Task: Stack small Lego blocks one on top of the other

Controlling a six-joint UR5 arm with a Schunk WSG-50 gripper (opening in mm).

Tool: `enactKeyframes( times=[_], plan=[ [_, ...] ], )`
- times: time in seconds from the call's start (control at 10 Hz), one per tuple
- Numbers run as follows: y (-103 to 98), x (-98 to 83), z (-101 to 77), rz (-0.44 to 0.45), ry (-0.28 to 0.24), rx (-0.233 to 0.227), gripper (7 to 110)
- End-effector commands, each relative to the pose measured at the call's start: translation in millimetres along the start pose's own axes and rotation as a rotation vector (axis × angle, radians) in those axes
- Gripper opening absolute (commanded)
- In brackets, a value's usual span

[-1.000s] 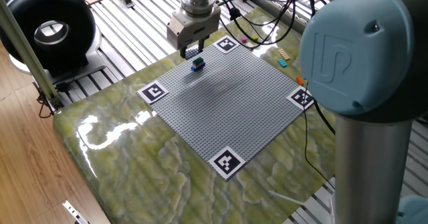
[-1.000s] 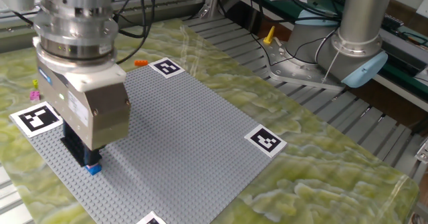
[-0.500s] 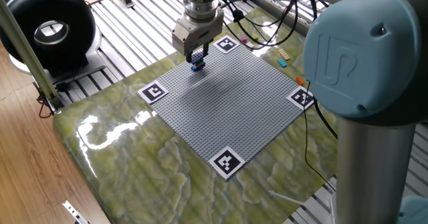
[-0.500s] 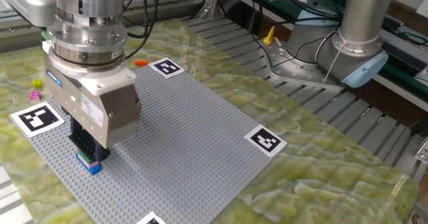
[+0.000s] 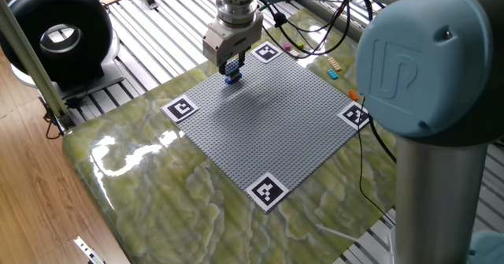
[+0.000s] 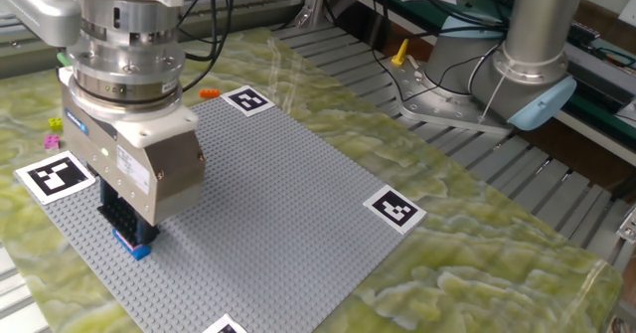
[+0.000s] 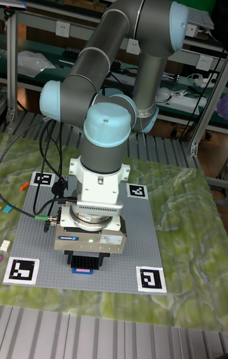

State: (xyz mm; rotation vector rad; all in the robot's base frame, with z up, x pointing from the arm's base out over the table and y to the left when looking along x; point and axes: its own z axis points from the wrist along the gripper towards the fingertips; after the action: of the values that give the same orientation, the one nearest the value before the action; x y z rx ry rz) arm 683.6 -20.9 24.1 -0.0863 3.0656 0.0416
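Grey tubular arm (image 7: 114,42), pale blue joint caps; boxy silver hand (image 7: 83,263), black fingers

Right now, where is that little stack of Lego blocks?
The stack of small Lego blocks sits on the grey baseplate, directly under the gripper, near the corner with a black-and-white marker tag.

light: bright, even, from overhead
glare: white sheen on table (image 5: 118,158), approx 8 o'clock in one fixed view
shadow: soft, on baseplate (image 5: 272,122)
focus: near arm housing (image 5: 417,59) slightly soft

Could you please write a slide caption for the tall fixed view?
UR5 gripper pressing down on Lego blocks on the grey baseplate.
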Motion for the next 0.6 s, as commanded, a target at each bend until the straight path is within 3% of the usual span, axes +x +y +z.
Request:
enactKeyframes(
  times=[0.0, 0.5],
  plan=[
    [-1.5, 0.1, 2.0, 0.024, -0.006, -0.017, 7],
    [0.8, 1.1, 1.6, 0.033, -0.005, -0.025, 7]
  ],
)
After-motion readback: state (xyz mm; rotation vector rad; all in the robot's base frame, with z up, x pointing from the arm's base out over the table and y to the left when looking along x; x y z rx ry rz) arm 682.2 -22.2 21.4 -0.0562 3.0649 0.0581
